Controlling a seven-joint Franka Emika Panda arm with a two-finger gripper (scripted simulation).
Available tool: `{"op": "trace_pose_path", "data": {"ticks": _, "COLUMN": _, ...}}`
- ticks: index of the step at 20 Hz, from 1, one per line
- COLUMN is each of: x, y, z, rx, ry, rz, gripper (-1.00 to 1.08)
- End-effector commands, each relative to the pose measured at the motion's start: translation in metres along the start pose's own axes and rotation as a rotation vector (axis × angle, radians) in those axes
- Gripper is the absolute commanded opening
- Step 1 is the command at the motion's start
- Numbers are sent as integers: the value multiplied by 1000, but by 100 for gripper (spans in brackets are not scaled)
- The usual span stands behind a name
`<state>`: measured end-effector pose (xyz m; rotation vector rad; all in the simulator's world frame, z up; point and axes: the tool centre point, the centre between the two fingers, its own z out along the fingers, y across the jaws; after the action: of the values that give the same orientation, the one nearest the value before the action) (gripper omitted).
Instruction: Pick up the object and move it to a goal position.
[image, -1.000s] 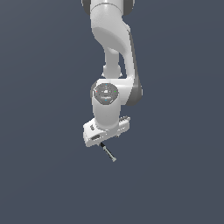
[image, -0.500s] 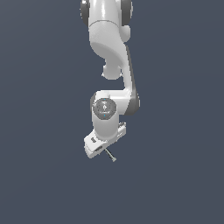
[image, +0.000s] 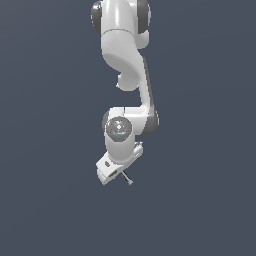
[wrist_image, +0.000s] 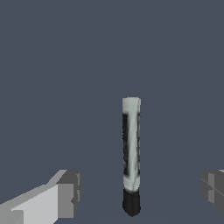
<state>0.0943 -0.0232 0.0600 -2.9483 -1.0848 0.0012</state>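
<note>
Item one, nearest the wrist camera: the gripper (wrist_image: 139, 192), its two grey fingertips (wrist_image: 69, 192) showing at the frame's edges, set wide apart with clear gaps on both sides of what lies between them — jaws spread, gripping nothing. Item two: the object (wrist_image: 131, 155), a thin rod, lying in the gap between the fingertips, touching neither; its black end sits level with the tips, the grey shaft and pale tip run away from them. Item three: plain dark blue-grey ground (wrist_image: 87, 65) beyond the rod. Item four, exterior view: the white arm (image: 125, 60) hangs down to the gripper (image: 119, 175), with the rod (image: 127, 178) a small sliver just beside the hand's lower edge — contact cannot be judged at that size.
</note>
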Motion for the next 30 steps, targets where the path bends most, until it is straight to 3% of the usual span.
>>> {"op": "trace_pose_path", "data": {"ticks": 1, "x": 0, "y": 0, "z": 1, "rx": 0, "ry": 0, "rz": 0, "gripper": 100}}
{"op": "trace_pose_path", "data": {"ticks": 11, "x": -1, "y": -1, "z": 45, "rx": 0, "ry": 0, "rz": -4, "gripper": 100}}
{"op": "trace_pose_path", "data": {"ticks": 17, "x": 1, "y": 0, "z": 50, "rx": 0, "ry": 1, "rz": -5, "gripper": 100}}
{"op": "trace_pose_path", "data": {"ticks": 18, "x": 1, "y": 0, "z": 50, "rx": 0, "ry": 1, "rz": -5, "gripper": -100}}
{"op": "trace_pose_path", "data": {"ticks": 30, "x": 0, "y": 0, "z": 50, "rx": 0, "ry": 1, "rz": -5, "gripper": -100}}
